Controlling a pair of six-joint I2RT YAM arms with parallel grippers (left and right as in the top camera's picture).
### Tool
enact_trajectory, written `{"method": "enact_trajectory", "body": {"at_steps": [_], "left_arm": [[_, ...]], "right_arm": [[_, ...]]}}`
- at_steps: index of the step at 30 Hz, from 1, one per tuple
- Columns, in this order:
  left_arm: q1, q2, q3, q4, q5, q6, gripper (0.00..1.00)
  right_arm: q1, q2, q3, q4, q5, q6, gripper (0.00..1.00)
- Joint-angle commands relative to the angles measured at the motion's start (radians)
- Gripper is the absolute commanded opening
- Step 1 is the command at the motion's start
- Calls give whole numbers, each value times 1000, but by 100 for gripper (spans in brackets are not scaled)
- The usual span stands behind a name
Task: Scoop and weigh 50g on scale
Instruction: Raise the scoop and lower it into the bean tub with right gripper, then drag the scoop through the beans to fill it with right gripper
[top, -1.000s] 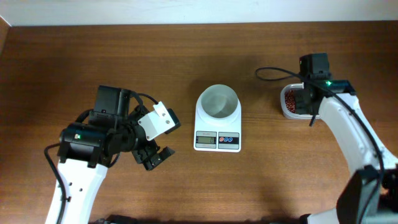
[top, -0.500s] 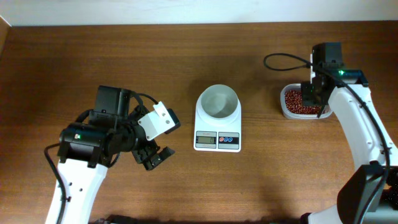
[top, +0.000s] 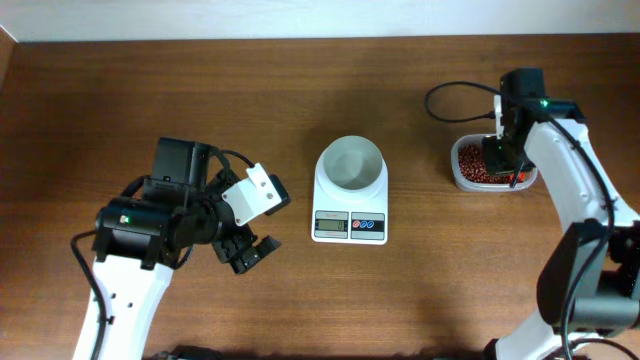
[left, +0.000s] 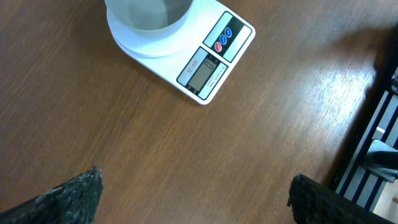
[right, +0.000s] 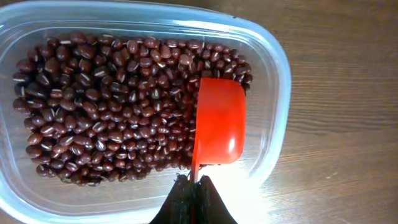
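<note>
Nearest to the robot, the left gripper (top: 248, 252) is hanging over the bare table (top: 200, 100) with its fingers spread wide and nothing between them; it is not moving at all during this last second. A little farther, the scale (top: 350, 226) is sitting in the middle of the table with its display toward the robot, and the white bowl (top: 350, 163) is standing on its platform, looking empty; the digits are too small to read. Farthest, on the right, the clear tub (right: 277, 81) of red beans (right: 106, 106) is lying well apart from the scale. Here is the change: the right arm is swinging outward over the tub, so that more of the beans is showing from above than a second ago. The right gripper (right: 193, 202) is pressed together on the thin handle of the red scoop (right: 219, 121), and the scoop is resting among the beans at the tub's right side – its cup is looking empty. I am judging that the scooping is only starting – no beans are reaching the bowl yet, so the weighing is still ahead.
</note>
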Motion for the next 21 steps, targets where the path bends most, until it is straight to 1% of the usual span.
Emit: {"method": "enact_trajectory", "body": {"at_steps": [1,8,13,17,21], "left_arm": [[-3,-3,-6,-1,4,-12,99],[-3,-3,-6,-1,4,-12,99],[-3,-3,-6,-1,4,-12,99],[-3,-3,-6,-1,4,-12,99],[-3,-3,-6,-1,4,-12,99]], "right_arm": [[-7,45,27,-19,-35,0,4],[-106,48,51,-79,-226,0,4],[-170,47,102,-116,-316,0,4],[-208,48,107,-129,-466,-12,4],[-243,48,107,-145,-531,-12,4]]}}
